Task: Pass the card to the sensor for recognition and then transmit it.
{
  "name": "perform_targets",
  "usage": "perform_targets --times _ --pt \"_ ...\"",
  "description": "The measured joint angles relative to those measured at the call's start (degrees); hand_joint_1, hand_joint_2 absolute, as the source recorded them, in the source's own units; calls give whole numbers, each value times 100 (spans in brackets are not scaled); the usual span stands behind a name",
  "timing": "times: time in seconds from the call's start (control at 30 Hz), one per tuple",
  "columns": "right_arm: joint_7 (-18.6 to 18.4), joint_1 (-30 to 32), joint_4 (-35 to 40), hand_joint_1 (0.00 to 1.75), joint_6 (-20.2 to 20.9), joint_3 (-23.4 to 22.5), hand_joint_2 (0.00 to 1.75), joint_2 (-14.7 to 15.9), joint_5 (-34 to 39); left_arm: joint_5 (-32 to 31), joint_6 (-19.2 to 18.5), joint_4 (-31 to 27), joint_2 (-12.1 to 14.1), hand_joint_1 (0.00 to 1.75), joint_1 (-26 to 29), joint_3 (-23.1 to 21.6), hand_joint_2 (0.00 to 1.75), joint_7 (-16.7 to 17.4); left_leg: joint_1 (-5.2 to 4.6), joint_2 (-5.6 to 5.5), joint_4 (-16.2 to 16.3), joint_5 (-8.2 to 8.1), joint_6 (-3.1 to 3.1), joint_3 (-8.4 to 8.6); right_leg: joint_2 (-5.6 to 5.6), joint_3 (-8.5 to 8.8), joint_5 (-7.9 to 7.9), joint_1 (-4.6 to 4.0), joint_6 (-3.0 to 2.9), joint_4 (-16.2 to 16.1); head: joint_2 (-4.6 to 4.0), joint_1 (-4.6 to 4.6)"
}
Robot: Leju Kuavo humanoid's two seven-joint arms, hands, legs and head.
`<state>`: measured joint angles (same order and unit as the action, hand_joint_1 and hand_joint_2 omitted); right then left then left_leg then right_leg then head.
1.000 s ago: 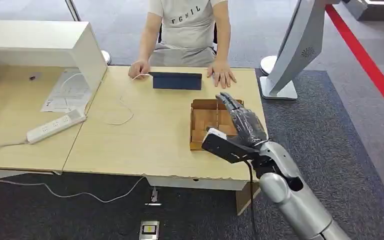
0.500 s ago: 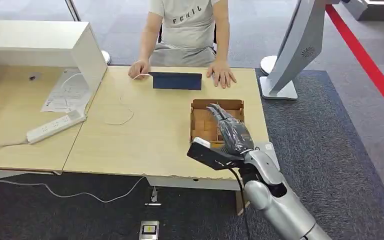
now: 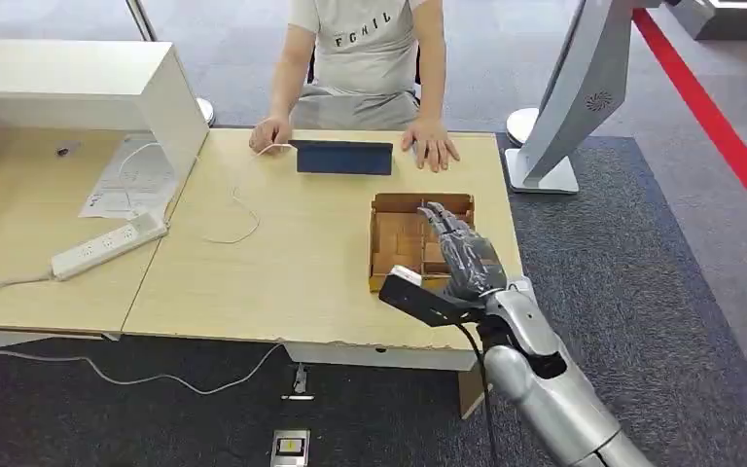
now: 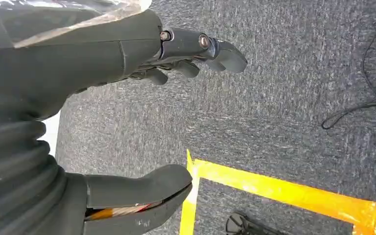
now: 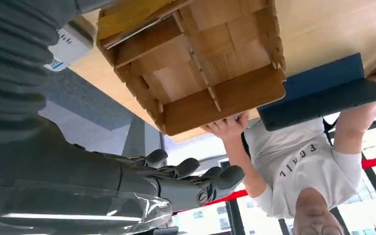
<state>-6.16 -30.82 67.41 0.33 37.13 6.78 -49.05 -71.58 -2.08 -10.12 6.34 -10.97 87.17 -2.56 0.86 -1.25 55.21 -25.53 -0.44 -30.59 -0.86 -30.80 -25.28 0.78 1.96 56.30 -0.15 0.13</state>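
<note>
My right hand [image 3: 461, 251] hovers over the near right part of a wooden compartment box [image 3: 401, 235] on the table, its fingers stretched toward the person and nothing in them. In the right wrist view the fingers [image 5: 191, 177] are straight and apart, clear of the box [image 5: 200, 63]. I cannot make out a card in the compartments. A dark blue folded sensor device [image 3: 344, 157] stands at the table's far edge, also seen from the wrist [image 5: 318, 90]. My left hand [image 4: 127, 58] hangs over grey carpet, fingers apart and empty.
A person [image 3: 365, 58] sits behind the table with both hands on its far edge, beside the blue device. A white power strip [image 3: 109, 245], papers and a white cabinet [image 3: 78, 88] lie to the left. A white stand base [image 3: 541, 175] sits on the carpet at the right.
My right hand has lowered over the box's near right part, then shifted slightly right. The person and the table items have not moved.
</note>
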Motion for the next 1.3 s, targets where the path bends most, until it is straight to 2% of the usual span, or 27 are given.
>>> perform_targets --times 0.3,0.73,1.07,1.23,1.3 --pt "41 -92 -164 0 24 -142 175 57 -220 -2 2 0 0 0 2 0 175 37 0 0 0 0 0 0 0 0 0 0 0 0 0 0" --pt "398 -130 -476 0 11 -315 175 129 -395 15 11 0 -2 0 0 0 175 17 0 0 0 0 0 0 0 0 0 0 0 0 0 0" --pt "728 -193 -1030 0 -492 -328 175 125 -402 219 -17 0 0 0 -1 0 175 31 0 -1 0 0 0 -1 0 0 0 0 0 0 0 0" --pt "815 -225 -1333 0 -529 -326 175 90 -409 264 -20 0 0 0 -1 0 175 28 0 0 0 -1 0 -2 0 -1 0 0 0 0 0 0" --pt "852 -256 -1471 0 -572 -312 175 63 -413 489 -35 0 0 0 -3 0 175 24 0 0 0 -1 0 -2 0 -1 0 0 0 0 0 0"
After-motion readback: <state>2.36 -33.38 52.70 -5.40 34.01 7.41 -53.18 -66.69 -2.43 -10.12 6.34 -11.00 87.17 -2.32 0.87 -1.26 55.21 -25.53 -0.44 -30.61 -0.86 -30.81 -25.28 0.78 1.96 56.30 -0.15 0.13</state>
